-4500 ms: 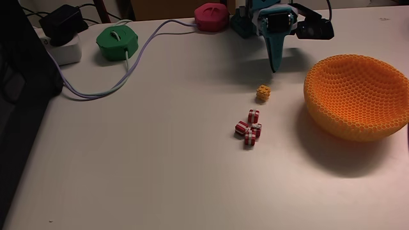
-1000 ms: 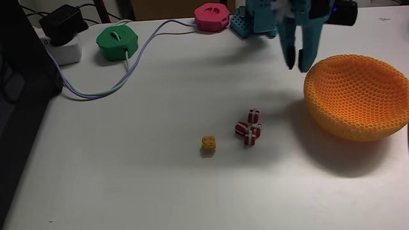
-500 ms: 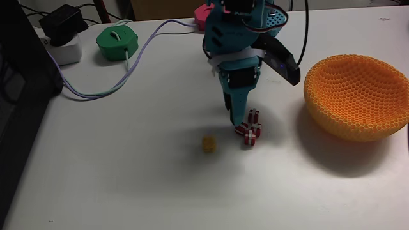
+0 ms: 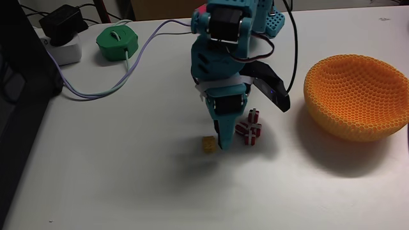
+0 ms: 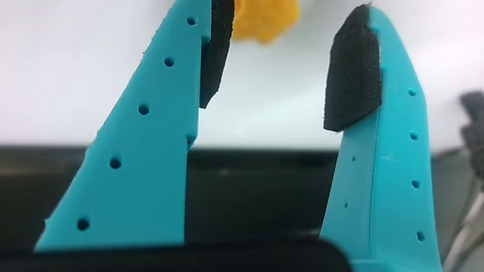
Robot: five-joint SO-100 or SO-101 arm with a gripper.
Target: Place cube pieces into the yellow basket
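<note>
Several small red cube pieces [image 4: 250,130] with white bands lie bunched together on the white table, just right of my arm. The yellow basket [image 4: 358,96], a big honeycomb-walled bowl, stands at the right and looks empty. My teal gripper [image 4: 222,143] points down with its tips just right of a small yellow cube [image 4: 208,145]. In the wrist view the gripper [image 5: 286,38] is open, with bare table and the yellow cube showing between its black pads [image 5: 349,68]. The yellow cube [image 5: 261,19] shows just past the left fingertip.
A green round device [image 4: 117,43] with a pale cable [image 4: 137,61] sits at the back left. Beside it are a white block [image 4: 62,51] and a black adapter [image 4: 62,22]. A pink device [image 4: 200,11] peeks out behind the arm. A dark edge [image 4: 19,108] borders the table's left side.
The arm swung from beside the basket down to the red cubes, then a little left and nearer, onto the yellow cube. That yellow cube lies farther left and nearer than 4.5 s ago.
</note>
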